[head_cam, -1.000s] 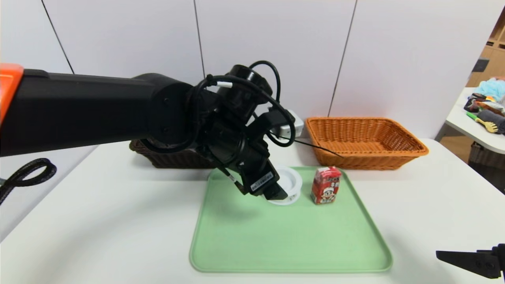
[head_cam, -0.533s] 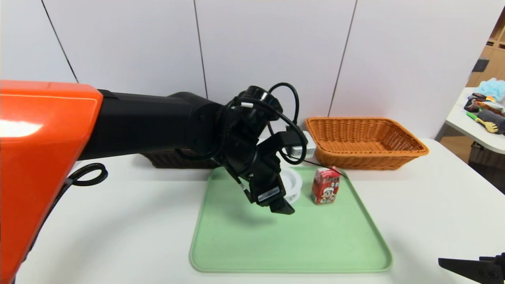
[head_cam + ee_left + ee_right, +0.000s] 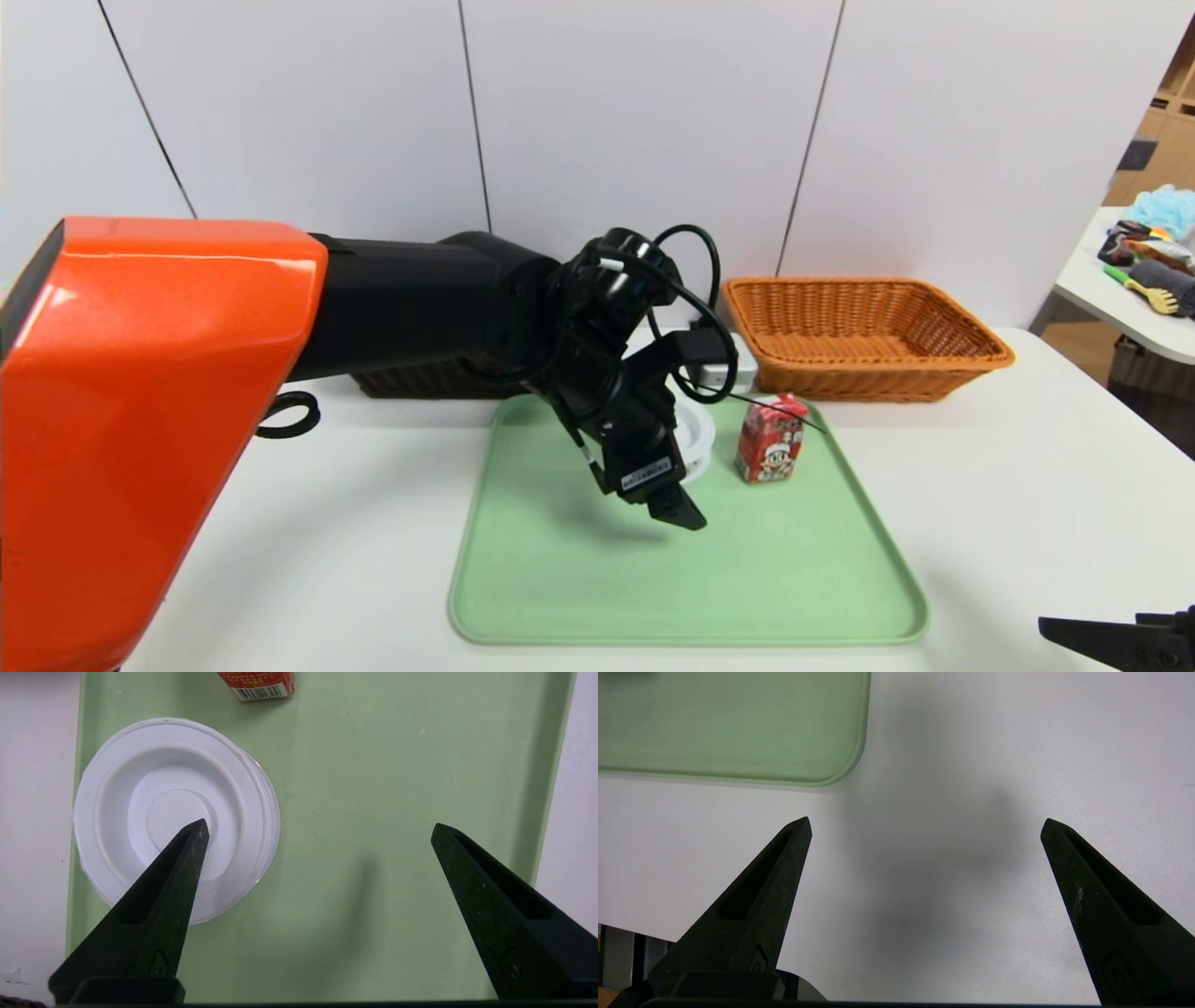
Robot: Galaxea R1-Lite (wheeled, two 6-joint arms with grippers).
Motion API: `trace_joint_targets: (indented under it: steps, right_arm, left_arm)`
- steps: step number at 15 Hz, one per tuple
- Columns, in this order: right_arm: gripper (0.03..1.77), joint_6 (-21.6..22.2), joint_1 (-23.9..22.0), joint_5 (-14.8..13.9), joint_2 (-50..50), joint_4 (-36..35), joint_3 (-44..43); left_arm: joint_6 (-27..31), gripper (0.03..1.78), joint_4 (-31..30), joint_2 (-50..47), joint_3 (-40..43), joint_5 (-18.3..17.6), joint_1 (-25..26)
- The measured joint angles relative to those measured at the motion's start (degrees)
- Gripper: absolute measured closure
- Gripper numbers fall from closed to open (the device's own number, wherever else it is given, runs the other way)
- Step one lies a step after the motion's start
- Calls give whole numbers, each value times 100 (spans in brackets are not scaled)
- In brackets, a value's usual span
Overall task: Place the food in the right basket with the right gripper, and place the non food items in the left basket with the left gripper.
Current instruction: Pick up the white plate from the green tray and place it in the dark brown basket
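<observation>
The left gripper [image 3: 674, 504], jaws apart, hangs above the green tray [image 3: 579, 579]; the white disc [image 3: 175, 816] sits at its twelve o'clock, half hidden.

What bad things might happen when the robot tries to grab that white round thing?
1. The left end effector is open, with one tip over the white disc and the other over bare green tray; closing here might miss it or clip only the rim.
2. The red drink carton stands beside the disc; a sideways nudge might topple it.
</observation>
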Motion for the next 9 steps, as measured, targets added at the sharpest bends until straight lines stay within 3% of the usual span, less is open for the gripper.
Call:
trace_joint_targets:
  steps: [9]
  right_arm:
    - [10, 0, -40, 17, 0, -7, 46]
  left_arm:
    - [-65, 12, 234, 391, -379, -38, 133]
